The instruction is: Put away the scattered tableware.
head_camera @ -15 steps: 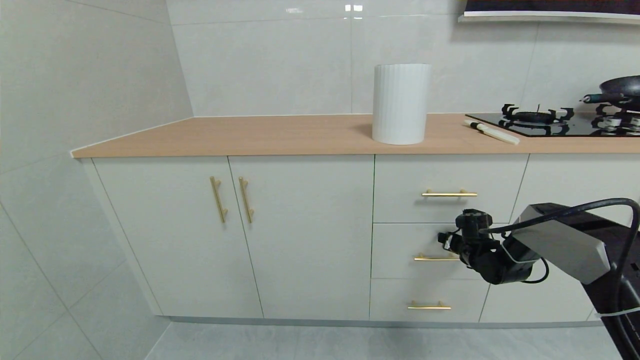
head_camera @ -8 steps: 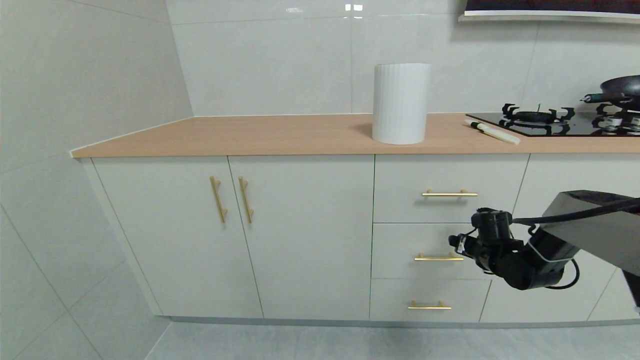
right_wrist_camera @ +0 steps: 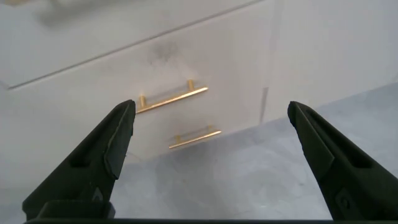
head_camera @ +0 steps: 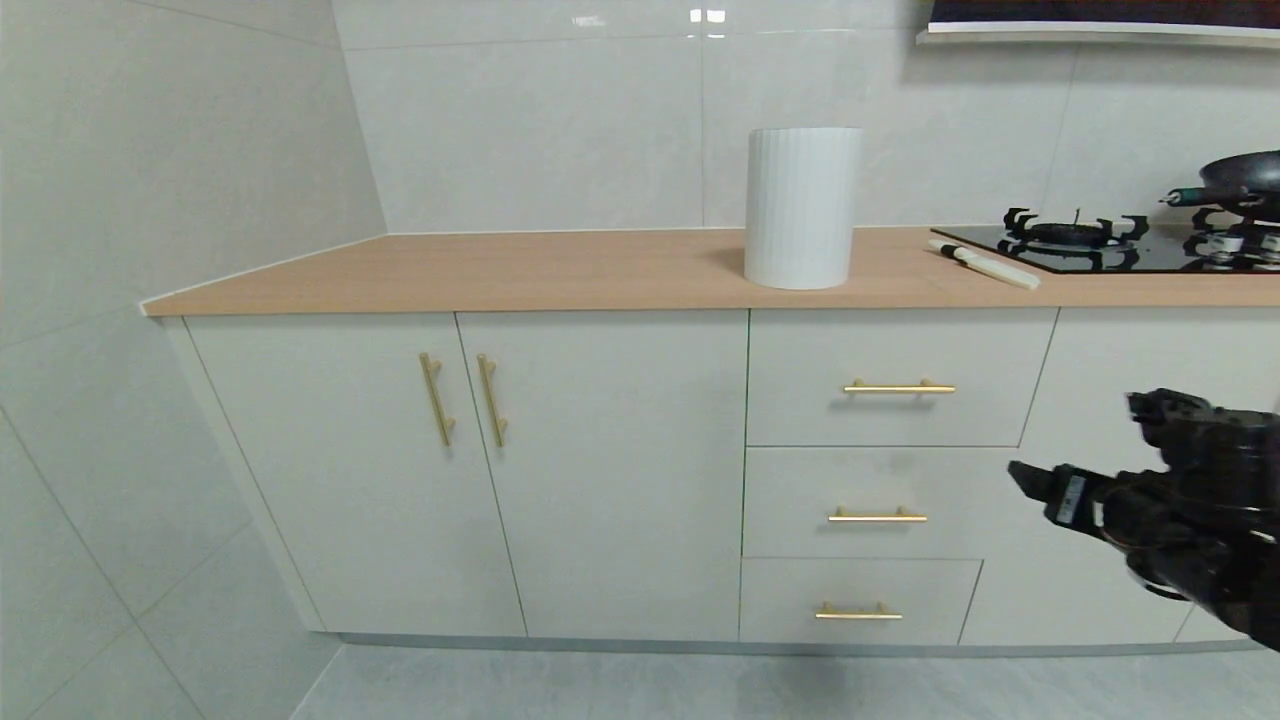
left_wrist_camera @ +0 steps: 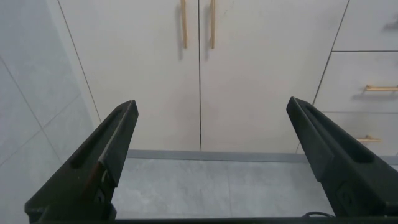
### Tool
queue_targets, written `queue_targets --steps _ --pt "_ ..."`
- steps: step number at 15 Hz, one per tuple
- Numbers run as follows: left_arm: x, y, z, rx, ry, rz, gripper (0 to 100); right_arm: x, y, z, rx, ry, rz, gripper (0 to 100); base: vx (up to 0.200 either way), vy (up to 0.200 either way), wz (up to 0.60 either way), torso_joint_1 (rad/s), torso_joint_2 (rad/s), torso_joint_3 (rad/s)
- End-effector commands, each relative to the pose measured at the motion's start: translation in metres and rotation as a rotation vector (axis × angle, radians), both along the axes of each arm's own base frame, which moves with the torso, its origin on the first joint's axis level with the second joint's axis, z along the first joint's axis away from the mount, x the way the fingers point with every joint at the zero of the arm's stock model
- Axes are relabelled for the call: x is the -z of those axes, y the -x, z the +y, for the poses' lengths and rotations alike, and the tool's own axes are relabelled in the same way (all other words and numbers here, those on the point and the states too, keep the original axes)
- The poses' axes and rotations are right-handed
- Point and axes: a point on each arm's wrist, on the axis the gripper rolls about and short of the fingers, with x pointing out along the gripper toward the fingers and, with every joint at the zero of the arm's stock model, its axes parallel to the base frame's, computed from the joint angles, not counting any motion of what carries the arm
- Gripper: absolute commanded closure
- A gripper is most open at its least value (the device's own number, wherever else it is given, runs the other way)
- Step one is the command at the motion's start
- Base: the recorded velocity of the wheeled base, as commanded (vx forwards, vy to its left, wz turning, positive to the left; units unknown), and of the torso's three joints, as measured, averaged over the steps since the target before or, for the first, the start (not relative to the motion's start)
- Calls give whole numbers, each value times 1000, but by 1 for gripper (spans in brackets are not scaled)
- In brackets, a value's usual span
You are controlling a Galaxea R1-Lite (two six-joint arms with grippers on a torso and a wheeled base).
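a: where lies the white utensil (head_camera: 985, 265)?
b: on the counter (head_camera: 560, 270), at the stove (head_camera: 1075, 250) edge. it is near twelve o'clock above the right gripper (right_wrist_camera: 210, 111), and its long axis runs ten to four.
a: which arm is nearer?
b: the right one, i judge. the left gripper (left_wrist_camera: 211, 106) is low by the cabinet doors (left_wrist_camera: 199, 62). both have fingers wide apart, holding nothing.

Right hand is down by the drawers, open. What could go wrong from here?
The right hand sits low, level with the middle drawer handle; swinging up, it might catch it. The white utensil lies near the front edge of the countertop; a poor grasp could push it off. The tall white holder might tip if bumped.
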Motion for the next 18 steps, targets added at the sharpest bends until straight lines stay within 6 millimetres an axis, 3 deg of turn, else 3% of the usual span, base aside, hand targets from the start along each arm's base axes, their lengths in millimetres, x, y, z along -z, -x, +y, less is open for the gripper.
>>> queue_targets --steps 1,2,11,15,16,18 --pt "0 0 0 -1 0 0 0 -28 105 -17 0 73 -159 0 0 0 0 0 0 0" --pt "0 0 0 -1 0 0 0 -27 136 -21 -10 122 -192 0 0 0 0 0 0 0" --pt "0 0 0 -1 0 0 0 -10 286 -38 74 356 -211 0 0 0 0 0 0 0" --pt "0 0 0 -1 0 0 0 -6 296 -36 199 368 -215 0 0 0 0 0 0 0" --pt "0 0 0 -1 -1 0 0 -3 296 -35 184 364 -220 0 0 0 0 0 0 0" --pt "0 0 0 -1 0 0 0 12 288 -30 -19 311 -285 0 0 0 0 0 0 0"
